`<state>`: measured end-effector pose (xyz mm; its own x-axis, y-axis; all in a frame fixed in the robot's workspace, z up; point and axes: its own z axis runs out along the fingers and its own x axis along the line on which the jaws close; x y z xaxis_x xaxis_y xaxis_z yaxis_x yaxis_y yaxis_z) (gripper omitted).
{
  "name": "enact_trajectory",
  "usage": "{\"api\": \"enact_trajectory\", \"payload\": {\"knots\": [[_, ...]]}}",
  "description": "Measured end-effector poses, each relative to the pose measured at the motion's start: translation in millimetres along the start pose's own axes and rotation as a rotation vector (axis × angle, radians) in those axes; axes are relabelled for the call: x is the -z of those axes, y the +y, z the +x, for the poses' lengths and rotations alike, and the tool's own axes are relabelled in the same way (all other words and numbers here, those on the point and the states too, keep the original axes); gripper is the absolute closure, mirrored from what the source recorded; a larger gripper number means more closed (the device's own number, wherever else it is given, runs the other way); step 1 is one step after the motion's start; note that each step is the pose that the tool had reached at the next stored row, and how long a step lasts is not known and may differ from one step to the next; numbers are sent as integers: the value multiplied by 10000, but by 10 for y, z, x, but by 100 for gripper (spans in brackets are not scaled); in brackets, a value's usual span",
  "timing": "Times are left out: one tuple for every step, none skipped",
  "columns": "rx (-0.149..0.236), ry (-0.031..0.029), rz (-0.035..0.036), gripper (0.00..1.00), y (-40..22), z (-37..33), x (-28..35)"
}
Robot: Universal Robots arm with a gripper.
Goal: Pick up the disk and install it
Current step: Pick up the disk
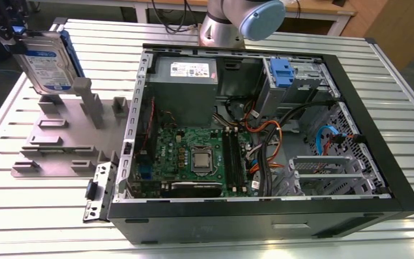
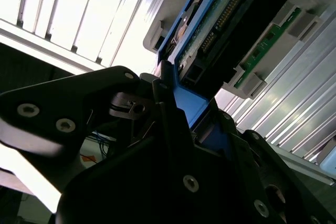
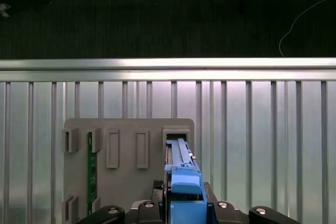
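In the exterior view I see the gripper (image 1: 16,40) clamped on the top edge of the disk (image 1: 49,67), which hangs upright directly under it, above the grey holder plate (image 1: 56,145) and well apart from the open computer case (image 1: 379,135). In the second wrist view the black fingers (image 2: 165,98) press the disk's blue carrier from both sides. In the first wrist view the disk (image 3: 181,174) stands edge-on just in front of the gripper, with the holder plate (image 3: 126,192) beyond it.
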<state>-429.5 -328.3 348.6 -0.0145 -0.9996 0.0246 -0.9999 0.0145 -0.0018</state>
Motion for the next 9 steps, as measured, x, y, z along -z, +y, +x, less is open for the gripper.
{"api": "enact_trajectory", "payload": {"knots": [[0, 1, -2, 64, 0, 0, 3], [-1, 1, -3, 64, -1, 0, 7], [-2, 1, -3, 64, -1, 0, 11], [0, 1, 0, 64, -3, 0, 13], [-1, 0, 1, 64, -3, 0, 16], [-1, 0, 0, 64, -4, 0, 19], [-1, 1, -2, 64, -4, 0, 25], [-1, 1, -2, 64, -5, 1, 29], [-1, 0, -1, 64, -7, 1, 33]]}}
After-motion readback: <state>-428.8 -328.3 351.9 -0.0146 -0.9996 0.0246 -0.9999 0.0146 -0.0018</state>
